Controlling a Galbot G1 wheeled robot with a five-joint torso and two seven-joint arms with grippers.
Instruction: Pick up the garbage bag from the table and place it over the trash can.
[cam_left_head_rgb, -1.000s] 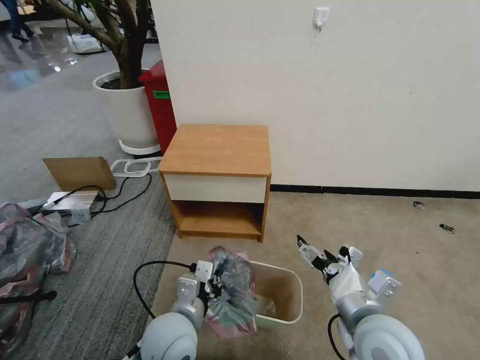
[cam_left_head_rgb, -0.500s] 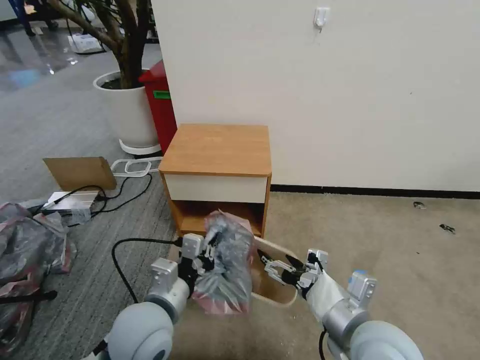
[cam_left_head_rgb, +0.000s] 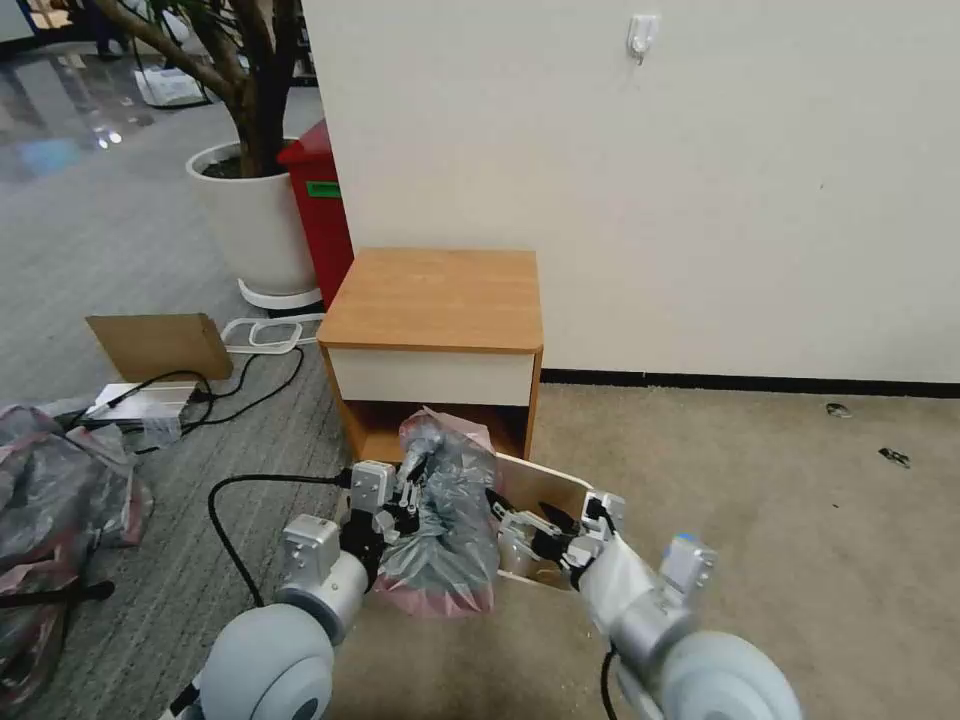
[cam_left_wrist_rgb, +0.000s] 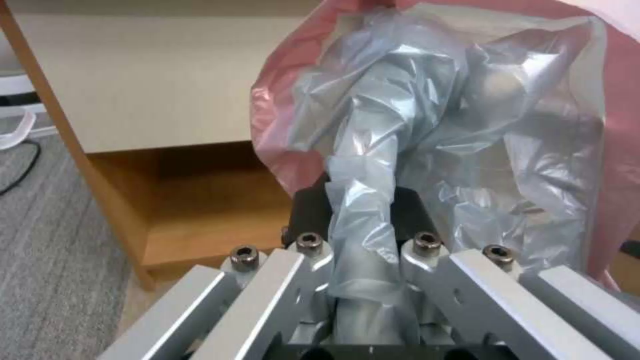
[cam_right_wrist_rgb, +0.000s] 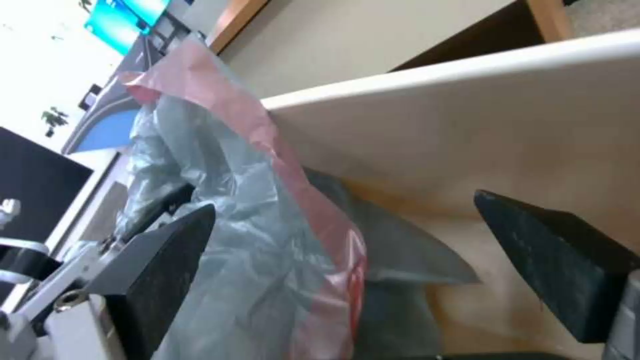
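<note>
1. Head view: the left gripper (cam_left_head_rgb: 412, 492) is holding the garbage bag (cam_left_head_rgb: 445, 520) bunched above the near-left side of the trash can (cam_left_head_rgb: 545, 487), which is standing on the carpet just in front of the table (cam_left_head_rgb: 435, 296). The bag is hanging over the can's left rim, pink edge at the bottom. The right gripper (cam_left_head_rgb: 520, 527) is reaching in from the right, its jaws spread wide, close to the bag's side and over the can's opening. Judging by this, the step in hand is opening the bag with both arms; doing it well probably means catching a single layer of the rim, not the whole bunch.

2. Left wrist view: the left gripper (cam_left_wrist_rgb: 363, 250) is pinching a twisted grey fold of the garbage bag (cam_left_wrist_rgb: 460, 135) with its jaws narrow on the plastic. The table (cam_left_wrist_rgb: 133, 90) is showing behind, drawer front above the open shelf. The hold looks firm but narrow, so any pull should be gentle to avoid tearing or slipping.

3. Right wrist view: the right gripper (cam_right_wrist_rgb: 360, 255) is keeping its jaws wide, the garbage bag (cam_right_wrist_rgb: 253, 215) lying between them, nearer one pad, with the trash can (cam_right_wrist_rgb: 467, 130) wall beyond. Closing on the pink edge seems the better target.
</note>
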